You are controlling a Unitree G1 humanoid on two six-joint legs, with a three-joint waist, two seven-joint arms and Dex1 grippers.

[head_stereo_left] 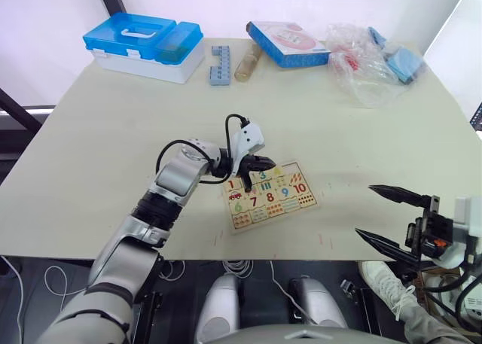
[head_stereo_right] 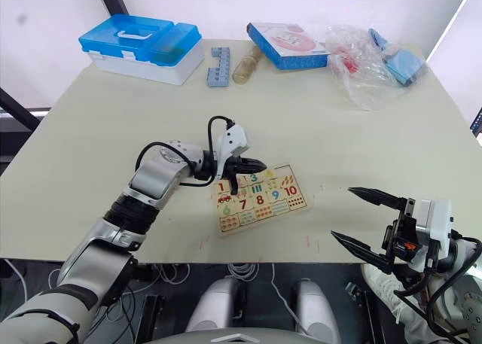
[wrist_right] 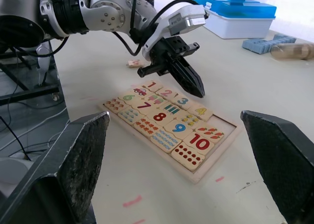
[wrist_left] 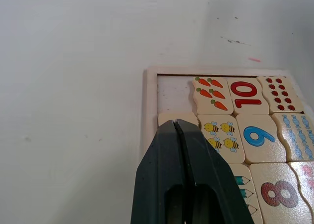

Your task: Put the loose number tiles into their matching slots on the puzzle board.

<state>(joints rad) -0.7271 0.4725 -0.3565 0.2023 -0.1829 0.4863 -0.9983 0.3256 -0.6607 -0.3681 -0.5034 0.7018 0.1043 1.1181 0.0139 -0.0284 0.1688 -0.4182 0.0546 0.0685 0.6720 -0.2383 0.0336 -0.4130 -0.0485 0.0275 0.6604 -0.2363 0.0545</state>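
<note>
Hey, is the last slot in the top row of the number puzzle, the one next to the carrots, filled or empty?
Empty. On the puzzle board, the corner slot beside the carrot tile shows bare wood.

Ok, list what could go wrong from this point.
1. The shut left claw hangs right over seated tiles. Pressing down may pop one out or skid the board.
2. The corner slot is empty, and a loose tile lies near the left arm, which could sweep it away.
</note>
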